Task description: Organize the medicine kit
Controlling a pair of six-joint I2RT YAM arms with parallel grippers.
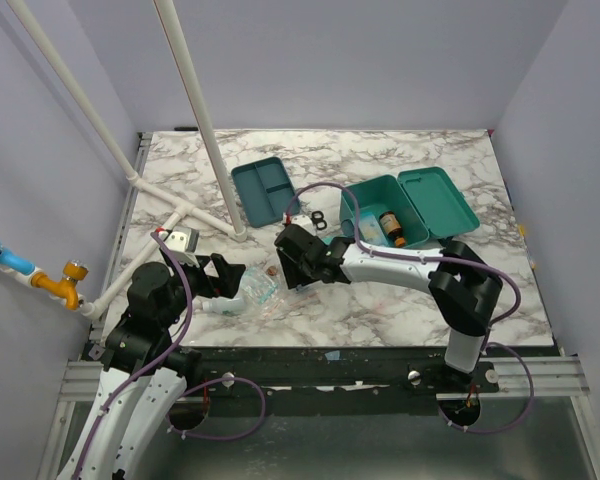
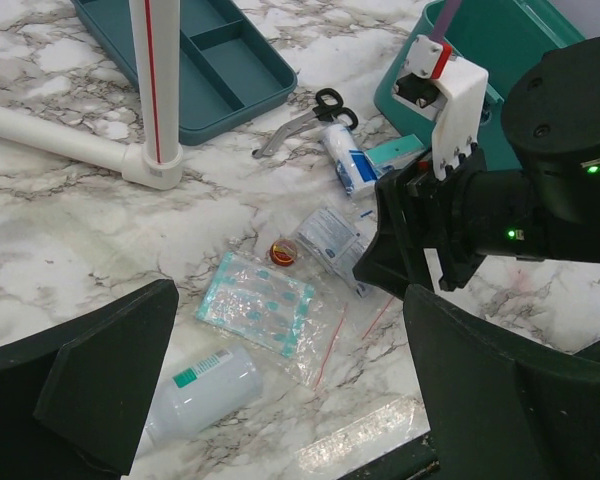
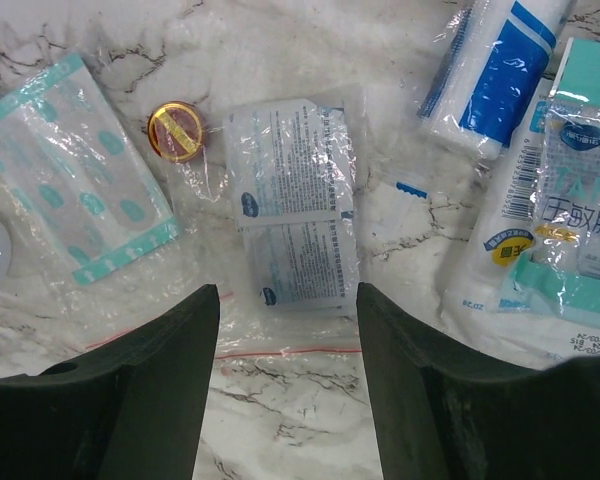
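– Looking from above, where does the medicine kit stand?

– It stands on the marble table, at the far right side, with its lid open and lying flat to the right. One brown bottle lies inside it. The flat divided tray is to its left, and the black scissors lie between the two.

– And the right gripper?

– Its jaws are apart and they hold nothing. It is low over the table, and a pair of white sachets lies just in front of the gap between the fingers. In the wrist view a small round gold tin is just left of the sachets. A bandage roll with a blue band and a teal tape packet lie on the right.

– What about the left gripper?

– It is spread wide too, and it is empty. It hangs above a clear bag of plasters and a white bottle, which lies on its side near the front edge of the table.
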